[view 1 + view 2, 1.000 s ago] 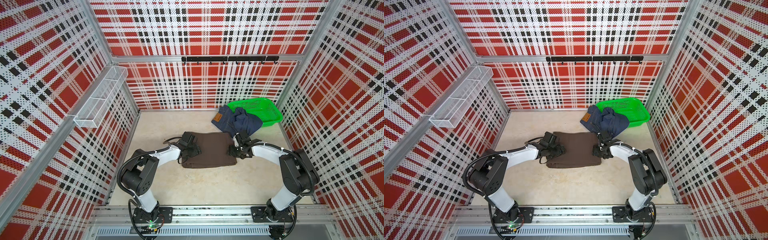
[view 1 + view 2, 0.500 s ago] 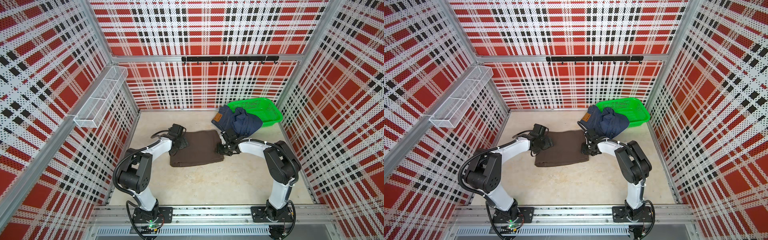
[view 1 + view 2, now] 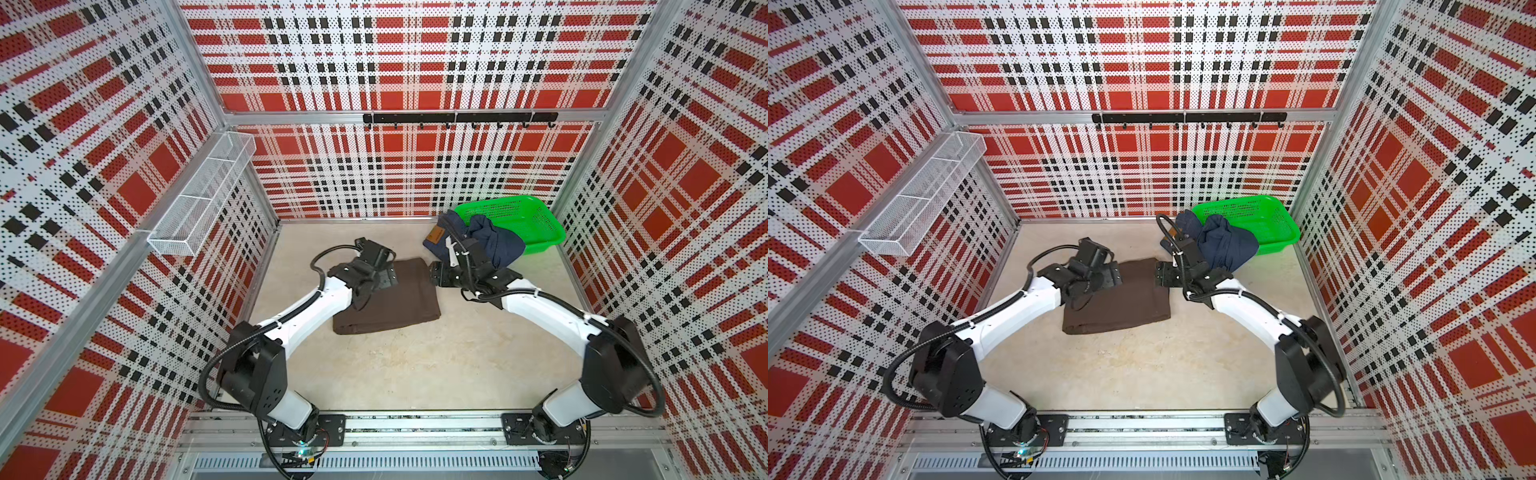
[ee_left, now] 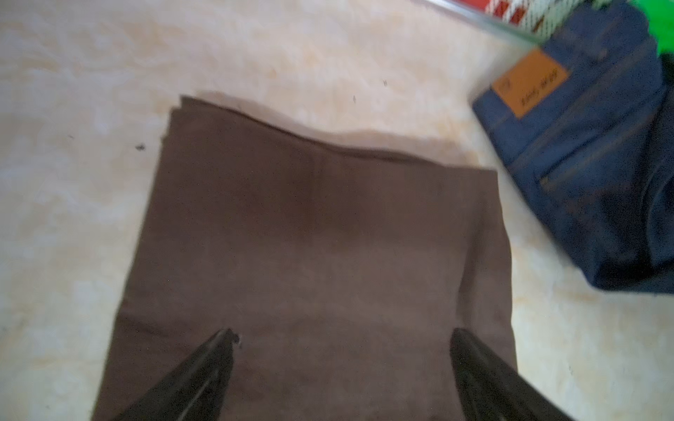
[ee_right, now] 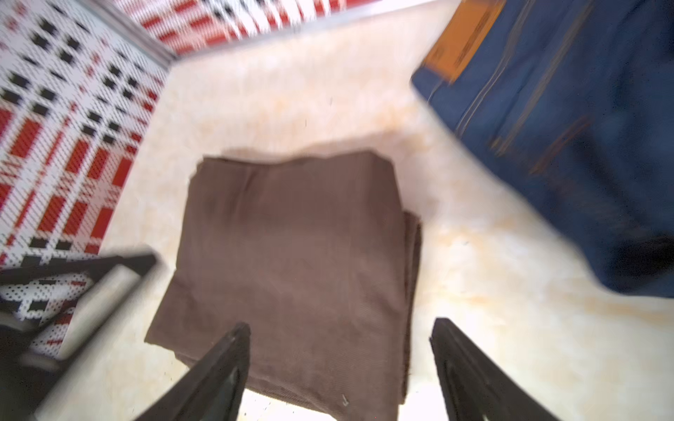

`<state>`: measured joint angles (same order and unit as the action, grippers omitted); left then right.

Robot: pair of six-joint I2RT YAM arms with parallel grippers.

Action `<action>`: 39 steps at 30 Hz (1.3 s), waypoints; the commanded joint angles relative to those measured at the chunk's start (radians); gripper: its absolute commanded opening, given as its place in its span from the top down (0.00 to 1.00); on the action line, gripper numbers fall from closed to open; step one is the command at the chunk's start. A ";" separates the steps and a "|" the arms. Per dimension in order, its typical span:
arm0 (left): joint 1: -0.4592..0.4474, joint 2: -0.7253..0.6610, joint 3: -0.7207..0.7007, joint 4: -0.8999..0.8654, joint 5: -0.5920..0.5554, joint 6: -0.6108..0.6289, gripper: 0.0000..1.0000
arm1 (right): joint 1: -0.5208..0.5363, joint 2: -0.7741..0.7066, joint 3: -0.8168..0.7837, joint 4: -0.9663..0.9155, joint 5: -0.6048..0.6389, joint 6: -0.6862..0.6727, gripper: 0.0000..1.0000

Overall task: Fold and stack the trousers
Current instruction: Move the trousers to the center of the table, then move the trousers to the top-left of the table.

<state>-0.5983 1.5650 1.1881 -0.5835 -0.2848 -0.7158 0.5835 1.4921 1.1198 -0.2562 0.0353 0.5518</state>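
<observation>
The brown trousers (image 3: pixel 395 297) (image 3: pixel 1125 299) lie folded into a flat rectangle left of the floor's middle. My left gripper (image 3: pixel 388 276) (image 4: pixel 343 333) hovers open over their left far part, with only brown cloth (image 4: pixel 321 226) under the spread fingers. At their right far corner my right gripper (image 3: pixel 434 276) (image 5: pixel 341 324) is open above the fold's edge (image 5: pixel 295 248), gripping nothing. The denim trousers (image 3: pixel 494 245) (image 3: pixel 1225 245) (image 4: pixel 591 164) (image 5: pixel 565 109) sit crumpled at the back right, tan patch (image 3: pixel 436 237) up, partly draped over the basket.
A green basket (image 3: pixel 523 220) stands in the back right corner. On the left wall hangs a white wire shelf (image 3: pixel 203 208), and a black hook rail (image 3: pixel 457 118) runs along the back wall. Plaid walls close in three sides. The left arm (image 5: pixel 91 302) shows in the right wrist view.
Both grippers slid the folded brown trousers to the left and back, then opened and let them go. The denim pair has not moved.
</observation>
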 commanded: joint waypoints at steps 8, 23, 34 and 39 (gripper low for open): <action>-0.079 0.211 -0.081 0.064 -0.014 -0.136 0.02 | 0.001 -0.116 -0.197 0.102 0.118 -0.085 0.19; 0.243 0.508 0.254 -0.100 -0.091 0.169 0.00 | -0.002 -0.156 -0.276 0.160 0.117 -0.062 0.20; 0.449 0.739 0.544 -0.166 -0.054 0.242 0.00 | -0.019 -0.191 -0.269 0.123 0.123 -0.073 0.20; 0.528 0.787 0.675 -0.194 -0.058 0.288 0.00 | -0.029 -0.201 -0.269 0.110 0.124 -0.074 0.21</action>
<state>-0.1211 2.2913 1.8217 -0.6899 -0.3023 -0.4789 0.5640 1.3159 0.8494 -0.1307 0.1436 0.4866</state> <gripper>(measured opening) 0.998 0.796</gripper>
